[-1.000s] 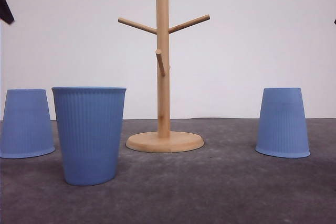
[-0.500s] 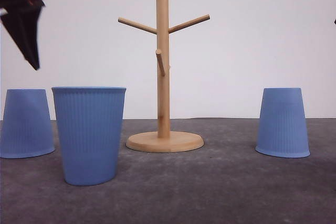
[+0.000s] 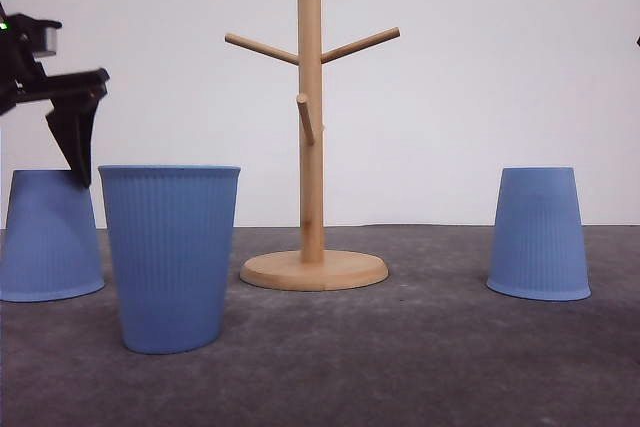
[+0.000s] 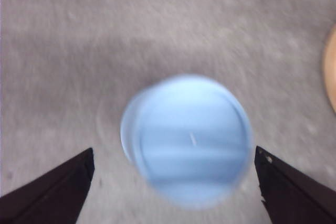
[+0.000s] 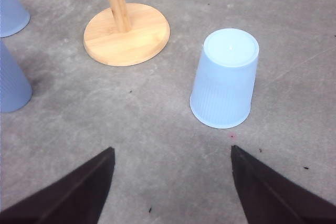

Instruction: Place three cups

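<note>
Grey matting carries three blue cups (image 3: 169, 257) around a wooden stand (image 3: 311, 127). Left gripper (image 4: 173, 182), fingers spread, hovers over the upturned leftmost cup (image 4: 186, 139); the blur hides the exact gap. Light, ribbed, probably thin-walled: grip mid-wall gently. Right gripper (image 5: 173, 182) hangs open.

So my grey felt-like tabletop (image 3: 420, 347) has the round-based wooden peg stand (image 3: 312, 269) mid-table, one upright ribbed blue cup (image 3: 170, 257) near-left, an upside-down blue cup (image 3: 50, 237) far left, another upside-down blue one (image 3: 538, 235) on the right.
</note>
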You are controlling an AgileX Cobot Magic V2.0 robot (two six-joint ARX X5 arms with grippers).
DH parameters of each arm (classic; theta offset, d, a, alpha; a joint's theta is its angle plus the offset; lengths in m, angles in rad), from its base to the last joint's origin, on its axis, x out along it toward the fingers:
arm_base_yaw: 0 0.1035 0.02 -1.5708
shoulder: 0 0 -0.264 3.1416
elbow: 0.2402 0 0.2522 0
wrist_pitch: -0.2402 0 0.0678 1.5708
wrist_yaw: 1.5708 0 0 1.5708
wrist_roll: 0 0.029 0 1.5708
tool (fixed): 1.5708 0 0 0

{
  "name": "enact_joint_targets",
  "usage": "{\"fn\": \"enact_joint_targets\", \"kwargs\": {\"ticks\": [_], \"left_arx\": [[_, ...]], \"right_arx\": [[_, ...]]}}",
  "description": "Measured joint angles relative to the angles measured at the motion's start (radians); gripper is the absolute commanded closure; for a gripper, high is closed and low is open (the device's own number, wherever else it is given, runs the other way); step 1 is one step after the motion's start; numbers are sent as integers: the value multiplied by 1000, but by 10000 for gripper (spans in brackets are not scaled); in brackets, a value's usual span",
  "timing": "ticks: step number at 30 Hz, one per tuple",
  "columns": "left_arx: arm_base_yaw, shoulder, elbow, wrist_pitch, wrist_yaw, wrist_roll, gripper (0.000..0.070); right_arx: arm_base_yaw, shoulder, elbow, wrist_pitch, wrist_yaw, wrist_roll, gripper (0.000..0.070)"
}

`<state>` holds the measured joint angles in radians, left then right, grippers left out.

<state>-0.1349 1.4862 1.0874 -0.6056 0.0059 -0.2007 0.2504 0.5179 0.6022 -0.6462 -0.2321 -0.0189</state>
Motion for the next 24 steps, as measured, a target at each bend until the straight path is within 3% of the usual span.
{"fn": "enact_joint_targets", "kwargs": {"ticks": [12, 17, 24], "left_arx": [[0, 40, 0, 71, 50, 17, 117], [0, 40, 0, 71, 50, 17, 338], [2, 40, 5, 74, 43, 18, 363]], "right_arx": [[0, 0, 0, 7, 0, 0, 253], [0, 0, 0, 8, 0, 0, 253], [0, 0, 0, 8, 0, 0, 253]]}}
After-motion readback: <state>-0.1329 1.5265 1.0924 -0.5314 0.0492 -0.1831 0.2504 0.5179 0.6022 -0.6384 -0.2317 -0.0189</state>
